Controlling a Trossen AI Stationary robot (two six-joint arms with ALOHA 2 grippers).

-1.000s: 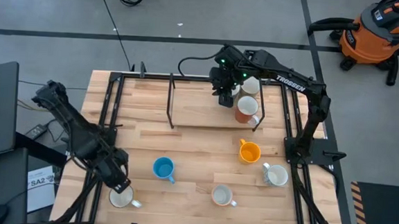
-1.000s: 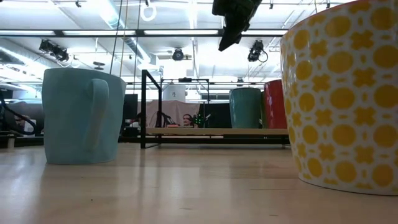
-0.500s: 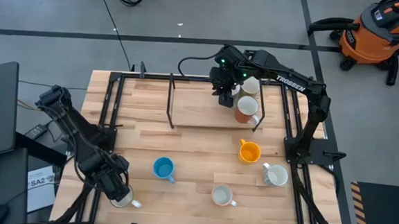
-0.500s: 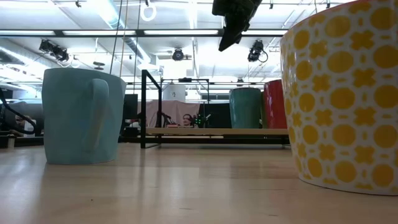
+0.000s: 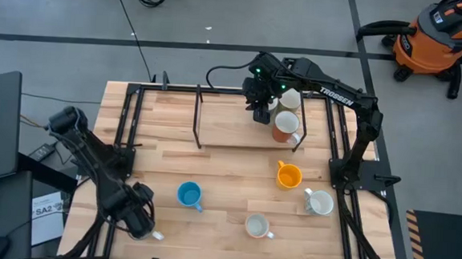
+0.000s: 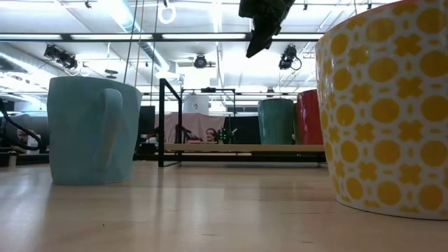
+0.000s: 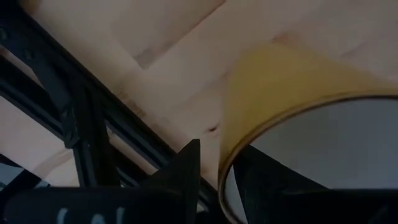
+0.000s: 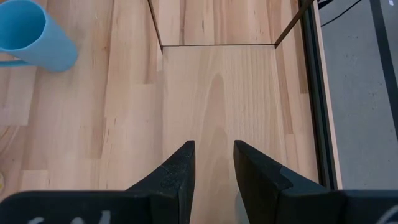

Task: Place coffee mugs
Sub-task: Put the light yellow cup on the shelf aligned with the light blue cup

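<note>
My left gripper [image 5: 139, 223] hangs open at the table's near left, pointing down over a mug [image 7: 280, 81] that is yellowish outside and pale inside. One finger [image 7: 186, 171] stands outside its wall and the other [image 7: 267, 183] inside, with the rim between them. From above, only the mug's handle [image 5: 158, 236] shows. My right gripper [image 5: 260, 113] hangs open above the raised shelf [image 5: 231, 129] at the far side, holding nothing. A white mug [image 5: 291, 99] and a reddish-brown mug [image 5: 286, 127] stand on the shelf beside it.
A blue mug [image 5: 188, 194], a cream mug [image 5: 257, 226], an orange mug [image 5: 289, 176] and a pale mug [image 5: 319, 202] stand upright on the wooden table. Black frame rails [image 5: 126, 139] run along the table's sides. The shelf's left part is bare wood.
My left gripper has come down and toward the table's near edge onto the near-left mug, and now covers it from above. The gap between its fingers has stayed the same. The mug has not moved.
</note>
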